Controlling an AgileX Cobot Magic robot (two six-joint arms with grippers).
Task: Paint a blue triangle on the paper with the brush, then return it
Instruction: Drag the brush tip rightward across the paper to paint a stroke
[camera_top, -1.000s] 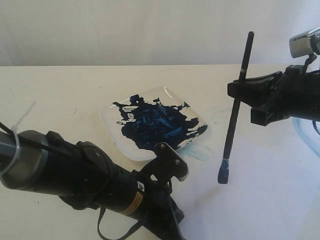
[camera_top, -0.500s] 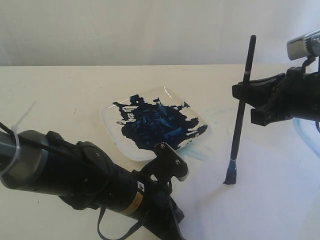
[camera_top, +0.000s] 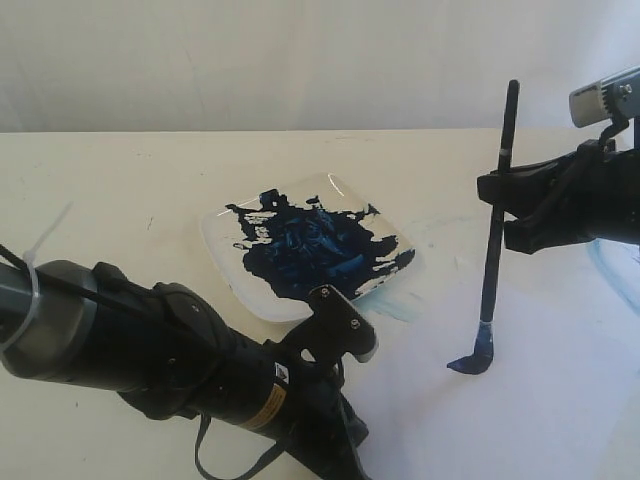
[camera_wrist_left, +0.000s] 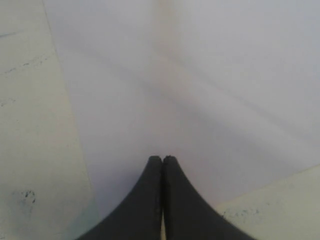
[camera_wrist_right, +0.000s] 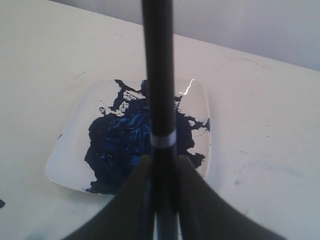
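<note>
Starting the triangle's first stroke.
The left end effector (camera_wrist_left: 162, 165) is idling over the paper (camera_top: 560, 400), pinched shut on nothing; right of the plate (camera_top: 215, 250), the right end effector (camera_top: 503, 208) is clamping the brush (camera_top: 492, 260), bristles bending on the sheet; next probably calls for dragging one straight edge.

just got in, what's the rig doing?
Painting. The right tool grips the brush nearly upright, its bristles bent against the paper. Only a short blue stroke shows at the tip; no full shape is there yet. The left tool is shut and empty over the paper. The plate smeared with dark blue paint sits on the table between the arms.
</note>
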